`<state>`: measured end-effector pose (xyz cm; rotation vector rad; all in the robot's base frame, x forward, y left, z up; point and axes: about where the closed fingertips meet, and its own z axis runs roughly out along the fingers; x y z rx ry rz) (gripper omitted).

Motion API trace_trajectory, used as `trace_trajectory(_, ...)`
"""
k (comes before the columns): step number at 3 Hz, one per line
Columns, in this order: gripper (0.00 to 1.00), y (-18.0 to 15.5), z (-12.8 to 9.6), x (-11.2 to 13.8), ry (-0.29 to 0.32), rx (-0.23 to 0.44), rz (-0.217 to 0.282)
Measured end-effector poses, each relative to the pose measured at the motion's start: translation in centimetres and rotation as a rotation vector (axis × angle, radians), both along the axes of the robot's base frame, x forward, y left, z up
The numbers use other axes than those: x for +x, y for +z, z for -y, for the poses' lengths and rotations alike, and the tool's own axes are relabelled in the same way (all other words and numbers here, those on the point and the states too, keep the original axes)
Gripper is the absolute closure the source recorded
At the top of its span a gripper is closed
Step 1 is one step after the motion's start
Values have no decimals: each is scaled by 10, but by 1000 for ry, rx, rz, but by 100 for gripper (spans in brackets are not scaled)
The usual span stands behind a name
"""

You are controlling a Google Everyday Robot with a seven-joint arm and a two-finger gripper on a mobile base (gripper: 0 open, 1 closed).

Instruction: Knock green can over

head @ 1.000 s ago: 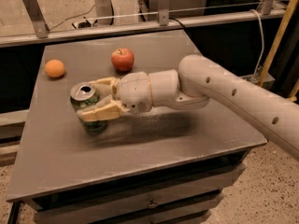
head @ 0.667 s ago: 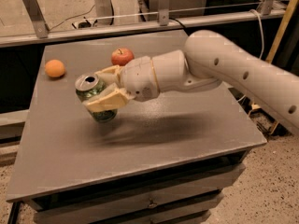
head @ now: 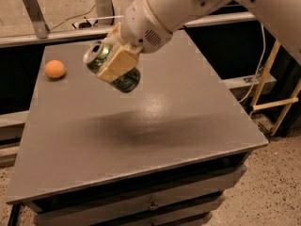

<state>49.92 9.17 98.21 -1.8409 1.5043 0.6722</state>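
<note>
The green can (head: 126, 81) is held in the air above the grey table (head: 188, 117), tilted so its silver top (head: 95, 54) points up and to the left. My gripper (head: 113, 62) is shut on the can, with a cream-coloured finger (head: 118, 63) across its near side. The white arm reaches in from the upper right. The can's shadow lies on the tabletop below it.
An orange (head: 55, 69) lies on the table near its far left edge. A metal rail and post (head: 34, 14) run behind the table, with cables on the floor beyond. A yellow frame (head: 277, 102) stands to the right of the table.
The gripper has lifted the green can off the table and carried it higher, tilting it. The apple seen earlier is now out of sight behind the arm.
</note>
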Motion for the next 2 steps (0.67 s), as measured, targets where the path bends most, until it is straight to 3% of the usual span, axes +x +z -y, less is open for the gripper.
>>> trace_trajectory(1, 100, -49, 27, 29, -79, -278, -123)
trace_trajectory(2, 100, -109, 48, 31, -139, -553, -257)
